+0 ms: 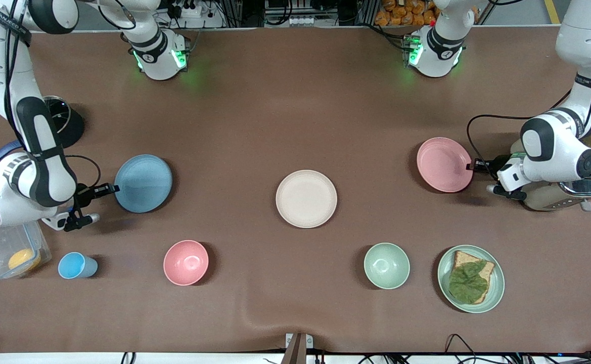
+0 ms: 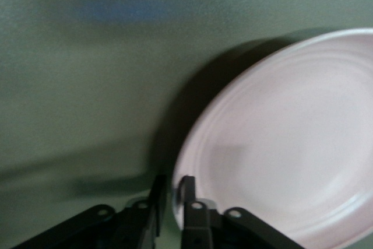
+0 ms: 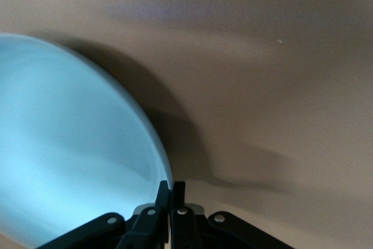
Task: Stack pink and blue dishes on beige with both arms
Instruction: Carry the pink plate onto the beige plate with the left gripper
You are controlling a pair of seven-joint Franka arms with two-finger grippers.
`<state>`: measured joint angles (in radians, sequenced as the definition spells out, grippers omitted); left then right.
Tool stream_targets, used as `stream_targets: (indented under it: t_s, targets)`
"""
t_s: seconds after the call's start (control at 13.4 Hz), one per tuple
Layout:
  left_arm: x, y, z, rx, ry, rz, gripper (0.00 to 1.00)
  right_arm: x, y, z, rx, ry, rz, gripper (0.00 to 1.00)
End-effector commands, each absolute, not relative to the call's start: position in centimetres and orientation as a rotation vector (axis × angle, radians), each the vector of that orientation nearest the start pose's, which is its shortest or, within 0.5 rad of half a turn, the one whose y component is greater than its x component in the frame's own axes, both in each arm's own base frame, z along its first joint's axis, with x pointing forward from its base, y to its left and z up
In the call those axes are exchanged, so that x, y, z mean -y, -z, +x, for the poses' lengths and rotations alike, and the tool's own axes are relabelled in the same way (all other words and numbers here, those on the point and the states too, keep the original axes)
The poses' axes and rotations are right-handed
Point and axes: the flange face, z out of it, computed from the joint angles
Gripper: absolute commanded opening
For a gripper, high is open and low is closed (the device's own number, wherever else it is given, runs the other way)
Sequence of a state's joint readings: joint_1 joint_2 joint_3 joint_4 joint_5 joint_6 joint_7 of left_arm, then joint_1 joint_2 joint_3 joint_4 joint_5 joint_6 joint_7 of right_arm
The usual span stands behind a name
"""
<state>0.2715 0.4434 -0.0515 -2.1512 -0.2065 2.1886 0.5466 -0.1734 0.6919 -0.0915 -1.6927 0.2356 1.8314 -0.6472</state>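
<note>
Cream-beige and bare, the beige plate (image 1: 306,198) lies flat at the middle of the front view, on the brown table (image 1: 295,116), and we see nothing resting on it.

At the right of that view the pink plate (image 1: 445,165) lies flat, its edge between the fingers of the left tool (image 1: 472,166). In the left wrist view the two dark fingers (image 2: 190,193) are closing on the rim of the pink plate (image 2: 291,144), which casts a shadow on the table under it, but we take it to be not yet lifted. At the left of the front view the blue plate (image 1: 143,183) lies flat too, its rim clenched by the right tool (image 1: 115,188); the right wrist view shows the right tool (image 3: 169,193) pressed together on the edge of the blue plate (image 3: 70,144), again with a dark shadow beneath. These two plates are well apart, with the beige plate between them.

Along the lower part of the front view we find a pink bowl (image 1: 186,262), a pale green bowl (image 1: 387,265) and a green plate (image 1: 471,278) carrying bread (image 1: 464,263) under a leaf (image 1: 468,283). At lower left stand a small blue cup (image 1: 76,265) and a clear container (image 1: 12,249) holding something orange. At the right edge, partly hidden by the left arm, sits a toaster (image 1: 573,194).
</note>
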Motion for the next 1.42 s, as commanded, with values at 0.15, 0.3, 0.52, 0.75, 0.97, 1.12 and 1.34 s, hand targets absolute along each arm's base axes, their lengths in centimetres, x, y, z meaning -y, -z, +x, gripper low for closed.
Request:
stream_targets:
  t_s: [0.15,0.3,0.52,0.75,0.97,1.12,1.34]
  targets:
    - [-10.1,-18.4,53.0,-0.342,-0.562,-3.428,0.00,12.9,-20.5,61.1,0.348,-0.651,-2.620,0.00]
    - [-9.3,-22.1,55.6,-0.391,-0.622,-3.447,0.00,11.7,-22.1,61.8,0.325,-0.695,-2.610,0.00]
    - [-4.1,-28.4,59.5,-0.396,-0.701,-3.446,0.00,10.1,-25.4,63.2,0.323,-0.723,-2.616,0.00]
    - [3.3,-33.6,62.3,-0.347,-0.646,-3.436,0.00,8.9,-28.8,64.5,0.377,-0.735,-2.622,0.00]
    - [13.1,-32.8,62.6,-0.293,-0.702,-3.393,0.00,8.3,-30.0,65.0,0.398,-0.713,-2.635,0.00]
    - [19.6,-32.6,63.8,-0.217,-0.660,-3.386,0.00,8.2,-30.1,65.1,0.401,-0.711,-2.636,0.00]
    - [27.4,-30.1,64.0,-0.135,-0.523,-3.428,0.00,8.2,-30.1,65.1,0.401,-0.711,-2.636,0.00]
